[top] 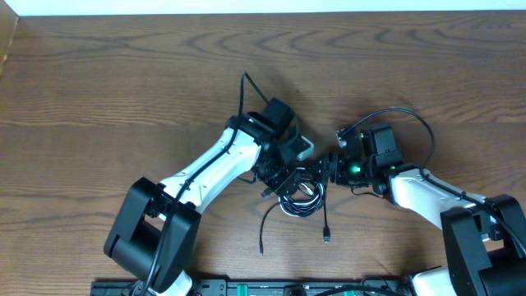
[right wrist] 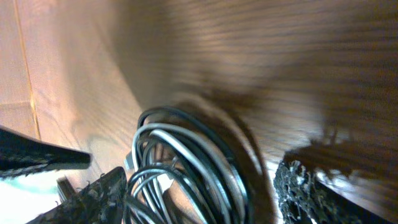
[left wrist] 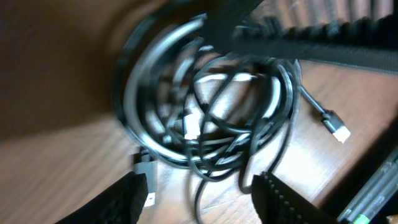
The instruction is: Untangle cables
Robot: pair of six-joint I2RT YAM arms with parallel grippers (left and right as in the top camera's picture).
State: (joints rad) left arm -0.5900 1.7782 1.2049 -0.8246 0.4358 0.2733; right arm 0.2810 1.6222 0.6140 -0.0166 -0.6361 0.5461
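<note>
Just ahead of the spread left gripper [left wrist: 199, 180] lie the cables [left wrist: 280, 102] (right gripper [right wrist: 202, 171] likewise spread).

blocked: cable coil [top: 301, 198] — wedged between left arm [top: 212, 162] and right arm [top: 417, 187] | free: far table [top: 123, 74]

Overhead cam looked straight down on the table [top: 123, 74] from well above, w/ the cable coil [top: 301, 200] near centre. Left wrist cam sat v. close over that coil [left wrist: 205, 118], looking down past its own fingers [left wrist: 118, 202]. Right wrist cam was closer still, low & tilted, coil [right wrist: 186, 168] at bottom of frame. All 3 views shared the coil.
</note>
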